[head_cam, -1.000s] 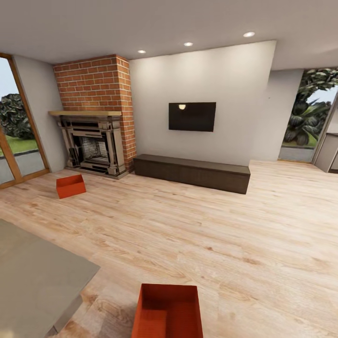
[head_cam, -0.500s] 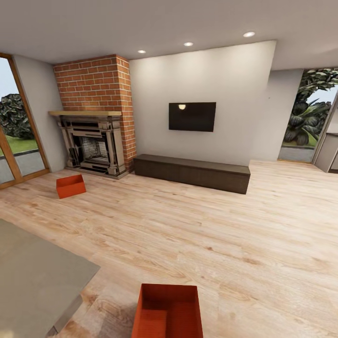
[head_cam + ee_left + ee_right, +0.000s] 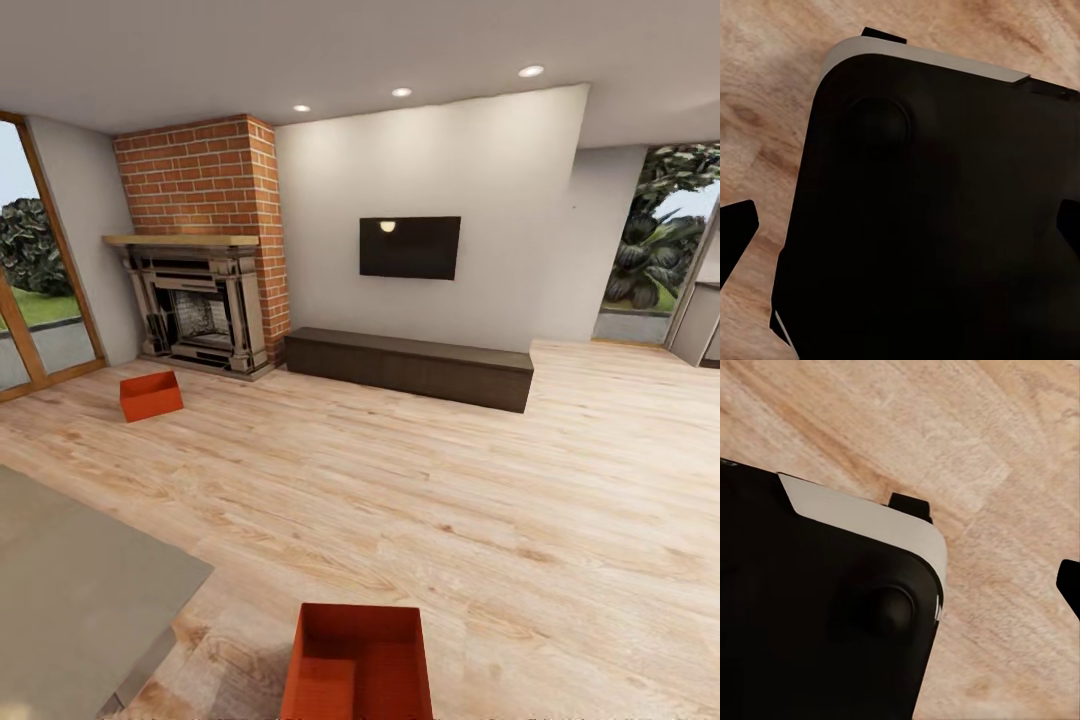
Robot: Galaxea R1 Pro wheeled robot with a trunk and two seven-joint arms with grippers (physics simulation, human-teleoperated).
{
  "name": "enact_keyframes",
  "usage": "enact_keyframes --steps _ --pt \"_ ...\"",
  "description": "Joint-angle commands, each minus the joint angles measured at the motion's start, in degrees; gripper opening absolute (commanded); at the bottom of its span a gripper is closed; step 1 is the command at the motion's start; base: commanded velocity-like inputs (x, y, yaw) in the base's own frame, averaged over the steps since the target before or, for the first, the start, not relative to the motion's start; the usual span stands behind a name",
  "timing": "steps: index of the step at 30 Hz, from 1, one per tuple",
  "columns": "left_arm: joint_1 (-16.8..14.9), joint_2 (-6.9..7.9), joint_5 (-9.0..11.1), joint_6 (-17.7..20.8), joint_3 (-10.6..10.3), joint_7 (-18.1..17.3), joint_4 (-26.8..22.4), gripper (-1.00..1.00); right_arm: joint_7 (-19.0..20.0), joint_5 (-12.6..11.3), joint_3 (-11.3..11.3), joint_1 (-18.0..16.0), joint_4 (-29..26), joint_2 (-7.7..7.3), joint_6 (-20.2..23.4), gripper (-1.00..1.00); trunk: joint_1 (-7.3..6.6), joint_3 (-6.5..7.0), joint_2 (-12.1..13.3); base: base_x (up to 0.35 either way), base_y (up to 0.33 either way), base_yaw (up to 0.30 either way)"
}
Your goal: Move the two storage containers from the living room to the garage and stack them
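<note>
Basically nothing done yet imo. Both bins are on the wood floor [image 3: 450,480] in the living room, so the whole job is ahead.

Near bin [image 3: 358,665] sits right at the bottom of the head view, directly in front of the robot, open top up, empty inside, partly cut off by the frame edge. Grey bench [image 3: 80,590] corner is just beside it, to the robot's left, not touching afaict. Far bin [image 3: 151,396] is well apart from the first, over by the brick fireplace [image 3: 200,300] and near the glass door [image 3: 40,300]. TV [image 3: 410,248] on the wall w/ the long dark cabinet [image 3: 410,368] under it.

Wrist cams are pointed down at the robot's own black base [image 3: 937,217] w/ wood planks around it, so I'd guess both arms hang low at the sides. Left fingers [image 3: 735,232]: dark tips at either edge of the wrist view, look spread wide, nothing between them. Right fingers [image 3: 1071,583]: just one tip peeking in at the edge, so can't tell if they're spread or pressed together.

Left to do, as I read it: grab the near bin, get the far one, haul both to the garage, set one down, stack the other on top. No garage in sight here.
</note>
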Motion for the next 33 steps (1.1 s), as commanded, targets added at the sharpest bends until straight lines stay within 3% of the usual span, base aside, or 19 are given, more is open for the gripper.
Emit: enact_keyframes --steps 1,33 --pt "-0.01 -0.01 0.27 -0.14 0.03 -0.02 -0.01 1.0 -0.15 -0.28 0.42 -0.06 0.16 -0.04 -0.3 1.0 0.0 -0.13 -0.03 0.0 0.0 0.0" --pt "-0.01 0.42 -0.17 -0.13 -0.24 -0.11 -0.04 1.0 -0.17 -0.67 -0.19 -0.06 0.17 -0.29 -0.78 1.0 0.0 -3.04 -0.03 0.0 0.0 0.0"
